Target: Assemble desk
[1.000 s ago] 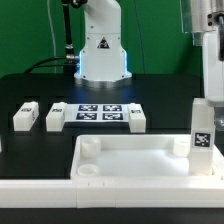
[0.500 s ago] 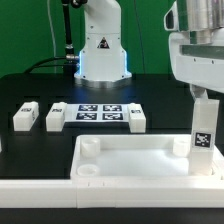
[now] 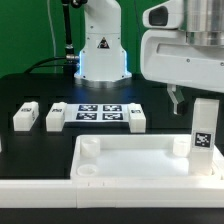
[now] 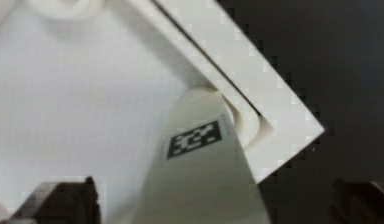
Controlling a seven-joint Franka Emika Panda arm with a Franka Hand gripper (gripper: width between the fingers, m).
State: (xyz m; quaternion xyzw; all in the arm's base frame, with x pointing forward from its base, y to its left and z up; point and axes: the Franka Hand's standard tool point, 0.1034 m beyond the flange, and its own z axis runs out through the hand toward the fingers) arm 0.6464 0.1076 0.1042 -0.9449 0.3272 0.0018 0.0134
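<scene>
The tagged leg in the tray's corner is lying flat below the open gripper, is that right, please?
Not quite: the leg stands upright in the corner of the tray, as the exterior view shows; the gripper above it is indeed open.

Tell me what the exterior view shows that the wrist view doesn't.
Only exterior: three loose legs beside the marker board, and the robot's base. Only wrist: both jaws, apart, either side of the upright leg. Both: that leg with its tag, standing at a corner of the desk top.
</scene>
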